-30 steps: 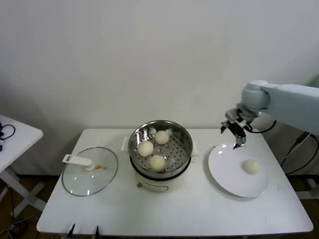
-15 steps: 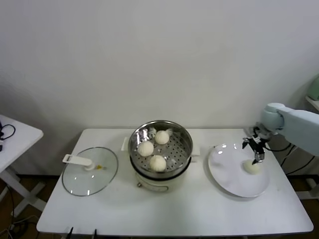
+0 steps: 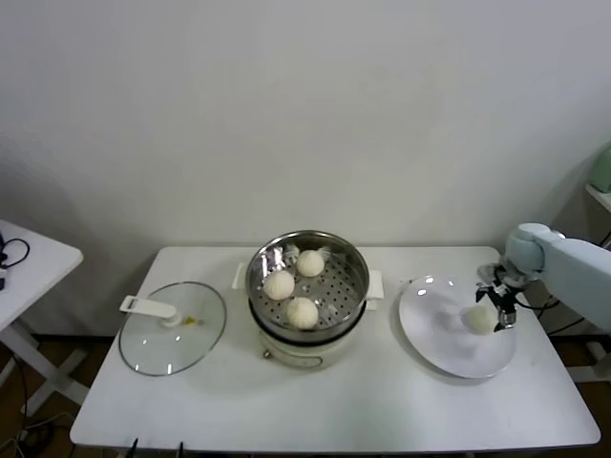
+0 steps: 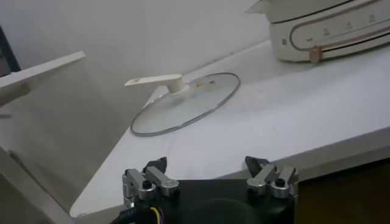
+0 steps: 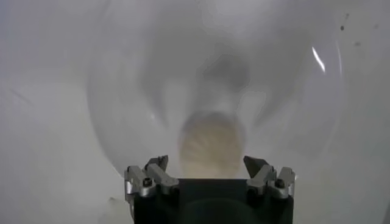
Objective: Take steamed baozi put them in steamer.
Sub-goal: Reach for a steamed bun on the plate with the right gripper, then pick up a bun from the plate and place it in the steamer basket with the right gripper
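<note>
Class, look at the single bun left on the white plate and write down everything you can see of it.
The bun is small, round and off-white, with a smooth domed top that looks like soft dough. It sits upright on the flat white plate, toward the plate's right side, apart from the three buns already in the steamer. The right gripper hangs over it with its jaws open, one on each side; in the right wrist view the bun lies between the fingertips. Whether they touch it cannot be told.

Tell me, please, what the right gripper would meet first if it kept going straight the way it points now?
Most likely the bun on the white plate: it sits between the open fingers of the right gripper, just ahead of them. How much gap remains is hard to judge.
</note>
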`<state>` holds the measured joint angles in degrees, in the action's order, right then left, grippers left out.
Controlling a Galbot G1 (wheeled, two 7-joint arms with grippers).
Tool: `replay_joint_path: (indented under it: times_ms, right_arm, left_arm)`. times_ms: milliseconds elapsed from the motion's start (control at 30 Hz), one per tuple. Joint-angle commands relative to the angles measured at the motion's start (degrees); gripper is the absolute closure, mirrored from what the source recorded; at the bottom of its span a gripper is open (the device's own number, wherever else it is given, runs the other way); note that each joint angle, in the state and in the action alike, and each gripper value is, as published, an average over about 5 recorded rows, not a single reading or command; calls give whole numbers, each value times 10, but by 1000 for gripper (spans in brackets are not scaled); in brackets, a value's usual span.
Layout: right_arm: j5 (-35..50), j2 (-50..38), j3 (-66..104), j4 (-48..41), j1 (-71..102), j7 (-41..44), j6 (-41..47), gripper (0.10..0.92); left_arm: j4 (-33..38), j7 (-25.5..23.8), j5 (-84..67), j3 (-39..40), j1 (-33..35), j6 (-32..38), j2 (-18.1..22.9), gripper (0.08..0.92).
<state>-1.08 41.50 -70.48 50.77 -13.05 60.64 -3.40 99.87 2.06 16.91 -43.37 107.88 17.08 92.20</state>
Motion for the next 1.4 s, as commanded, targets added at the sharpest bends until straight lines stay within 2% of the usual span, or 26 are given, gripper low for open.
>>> replay_joint_path:
  times_ms: [33, 200, 400, 533, 767, 967, 1167, 1400]
  right_arm:
    - [-32, 13, 60, -48, 51, -6, -17, 203]
    - [-38, 19, 67, -50, 55, -14, -17, 220]
    - [-39, 9, 64, -27, 46, -13, -13, 347]
    - [-23, -9, 42, 5, 18, -10, -4, 370]
    - [83, -45, -110, 117, -158, -3, 35, 372]
    - [206, -41, -233, 223, -344, 8, 87, 372]
    - [309, -10, -246, 296, -411, 0, 145, 372]
    - [375, 37, -212, 357, -420, -25, 204, 372]
  left_arm:
    - [-1, 0, 2, 0, 0, -2, 22, 177]
    - [1, 1, 1, -2, -1, -3, 22, 177]
    - [1, 2, 0, -2, -1, -2, 20, 177]
    - [2, 2, -1, -2, -1, -1, 19, 177]
    - [1, 3, 0, 0, -2, 0, 17, 177]
    - [-3, 4, 0, 1, -5, 3, 15, 177]
    - [-3, 3, -1, 3, -7, 2, 14, 177]
    - [-3, 3, -1, 5, -7, 2, 12, 177]
